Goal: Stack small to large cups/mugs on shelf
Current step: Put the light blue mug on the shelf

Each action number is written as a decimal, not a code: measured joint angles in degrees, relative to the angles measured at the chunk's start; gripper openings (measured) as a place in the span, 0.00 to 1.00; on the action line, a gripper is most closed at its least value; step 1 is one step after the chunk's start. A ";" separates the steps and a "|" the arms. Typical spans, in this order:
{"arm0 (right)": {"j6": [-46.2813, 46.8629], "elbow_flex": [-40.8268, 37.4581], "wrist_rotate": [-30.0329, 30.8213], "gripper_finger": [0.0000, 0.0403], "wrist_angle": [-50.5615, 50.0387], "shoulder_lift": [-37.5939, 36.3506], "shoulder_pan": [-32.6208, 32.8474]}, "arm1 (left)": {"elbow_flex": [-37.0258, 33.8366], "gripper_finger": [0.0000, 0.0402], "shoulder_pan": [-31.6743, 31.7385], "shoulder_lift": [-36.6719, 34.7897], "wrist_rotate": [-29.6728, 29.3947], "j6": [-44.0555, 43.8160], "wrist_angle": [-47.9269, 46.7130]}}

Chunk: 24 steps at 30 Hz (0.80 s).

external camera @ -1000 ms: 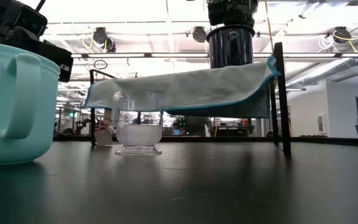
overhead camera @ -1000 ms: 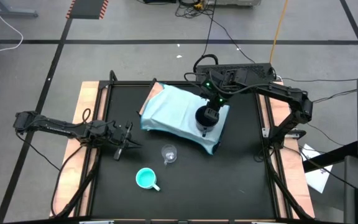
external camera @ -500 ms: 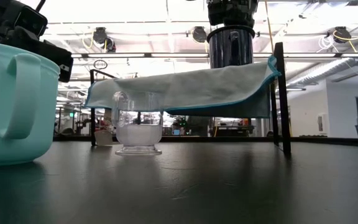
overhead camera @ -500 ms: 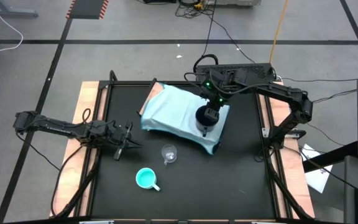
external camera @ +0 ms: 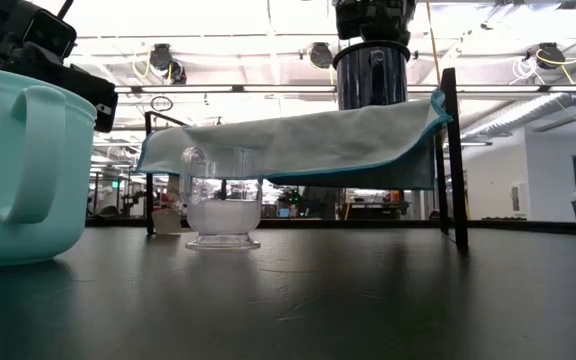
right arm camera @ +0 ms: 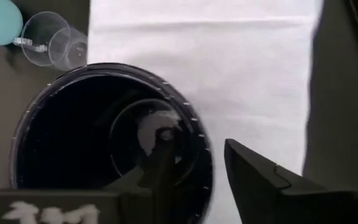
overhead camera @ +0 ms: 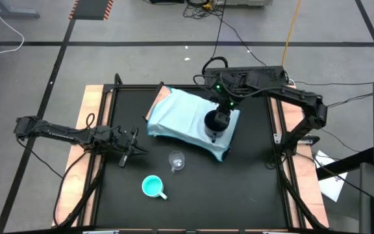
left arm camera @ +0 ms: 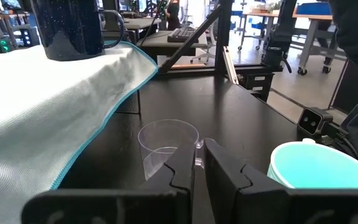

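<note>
Black fingers of the right gripper (right arm camera: 194,180) straddle the black mug's (overhead camera: 214,121) rim, parted, on the light blue shelf (overhead camera: 180,117). Stiff, heavyish; rim or handle suits. Left gripper (left arm camera: 199,171) waits closed near the fragile clear glass cup (overhead camera: 176,159).

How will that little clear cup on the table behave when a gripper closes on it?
The clear cup looks thin-walled and empty, so probably light and likely to skid on the black table if nudged. Its foot is narrower than its rim, so a high push may tip it. The smooth walls may be slippery; a gentle grip seems wise.
</note>
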 joint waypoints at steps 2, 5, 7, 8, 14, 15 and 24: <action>-0.11 0.00 0.00 0.35 -0.18 -0.52 -0.69 | 0.02 0.09 0.00 0.02 0.00 0.00 0.00; -0.46 0.00 -0.07 0.37 -0.12 -1.72 -1.38 | -0.01 0.09 0.00 0.02 0.02 0.00 0.00; -0.86 0.00 -0.08 0.38 -0.07 -2.70 -1.74 | 0.02 0.09 0.00 0.00 0.00 0.01 0.00; -0.96 0.00 -0.07 0.39 -0.06 -3.15 -1.75 | -0.01 0.09 0.00 0.02 0.02 0.01 0.00; -1.51 0.02 -0.25 0.40 0.69 -6.69 -1.73 | 0.02 0.09 0.00 0.02 0.02 0.06 -0.02; -1.50 0.02 -0.25 0.40 0.73 -7.29 -1.73 | 0.00 0.09 0.00 0.01 0.02 0.07 -0.02; -6.29 0.02 -0.55 0.19 0.56 -15.05 1.41 | 0.00 0.09 0.00 0.02 0.02 0.22 0.00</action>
